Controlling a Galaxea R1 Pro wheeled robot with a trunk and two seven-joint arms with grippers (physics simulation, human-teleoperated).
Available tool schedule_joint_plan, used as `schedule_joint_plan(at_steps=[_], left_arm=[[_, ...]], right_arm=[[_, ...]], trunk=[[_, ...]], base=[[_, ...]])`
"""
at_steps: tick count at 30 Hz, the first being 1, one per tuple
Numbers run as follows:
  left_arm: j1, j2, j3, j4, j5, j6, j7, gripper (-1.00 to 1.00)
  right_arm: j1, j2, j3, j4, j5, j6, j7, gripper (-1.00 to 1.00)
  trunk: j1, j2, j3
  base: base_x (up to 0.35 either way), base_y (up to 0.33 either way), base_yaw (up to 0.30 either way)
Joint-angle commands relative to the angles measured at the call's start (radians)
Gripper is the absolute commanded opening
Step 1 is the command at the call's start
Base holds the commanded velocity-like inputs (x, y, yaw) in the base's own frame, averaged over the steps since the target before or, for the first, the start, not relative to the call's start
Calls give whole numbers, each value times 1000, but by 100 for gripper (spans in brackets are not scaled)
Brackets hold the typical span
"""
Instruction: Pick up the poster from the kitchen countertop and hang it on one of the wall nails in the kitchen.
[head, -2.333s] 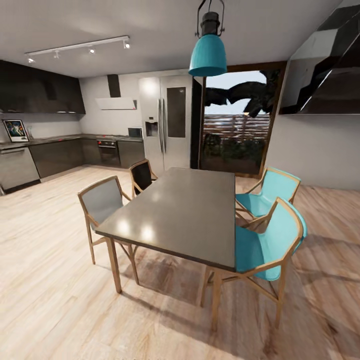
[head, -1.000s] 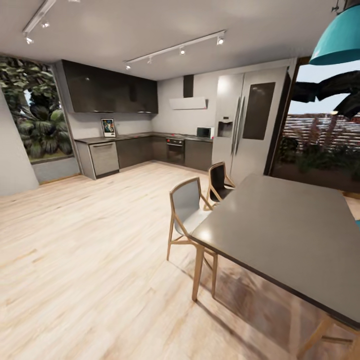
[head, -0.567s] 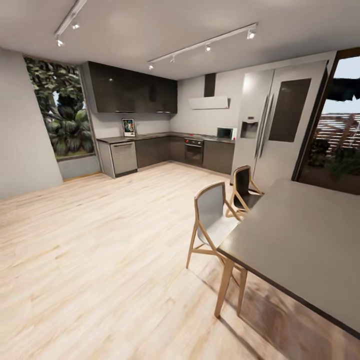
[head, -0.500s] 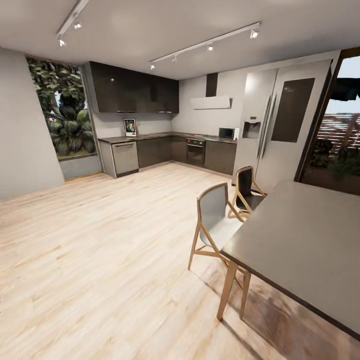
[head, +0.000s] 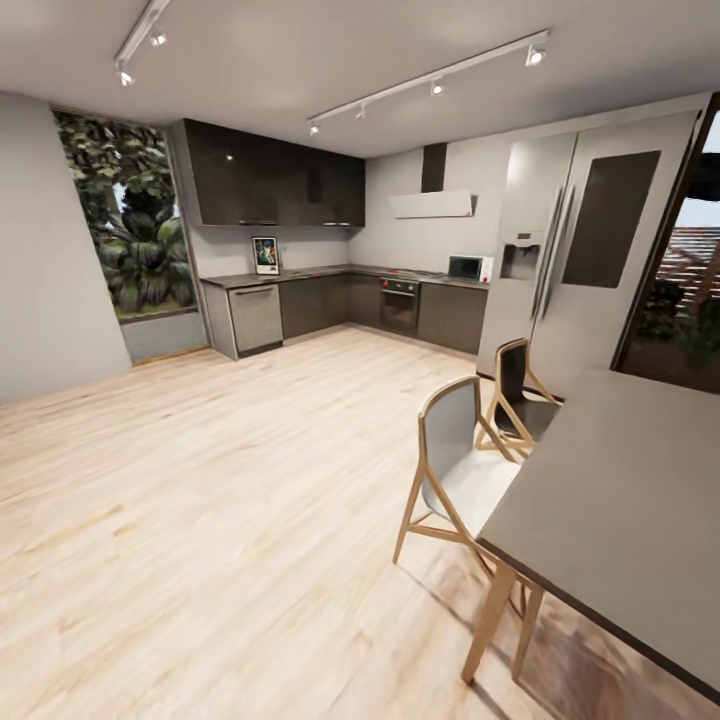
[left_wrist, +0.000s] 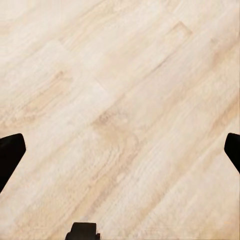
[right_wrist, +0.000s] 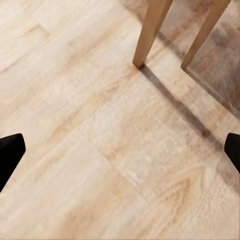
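- Both pincers stand wide open and hold nothing: the left gripper (left_wrist: 120, 150) shows its dark fingertips (left_wrist: 10, 155) at the two edges of its wrist view, over pale wooden floor (left_wrist: 120, 100).
- Likewise the right gripper (right_wrist: 120, 150) hangs spread above the floor, near two wooden legs (right_wrist: 150, 32).
- Far across the room, the poster (head: 266, 255) stands upright on the kitchen countertop (head: 300, 274), leaning at the light grey wall under the dark upper cabinets (head: 270, 180).
- A dining table (head: 630, 500) and two chairs (head: 455, 470) stand at the head view's right; a steel fridge (head: 590, 250) is behind them.
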Motion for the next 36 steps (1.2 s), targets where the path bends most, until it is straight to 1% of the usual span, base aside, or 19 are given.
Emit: schedule_joint_plan(at_steps=[1,13,36], left_arm=[[0,-1,2,-1,0,-2,0,100],[0,-1,2,-1,0,-2,0,100],[0,0,2,-1,0,-3,0,100]], right_arm=[[-1,0,1,0,3,-3,0,100],[-1,1,0,1,3,-4,-2,100],[0,-5,-1,3,3,-5,0,100]], trunk=[[1,0,-1],[1,0,-3],[1,0,-3]], base=[[312,164,59],[316,148,179],[330,100,9]])
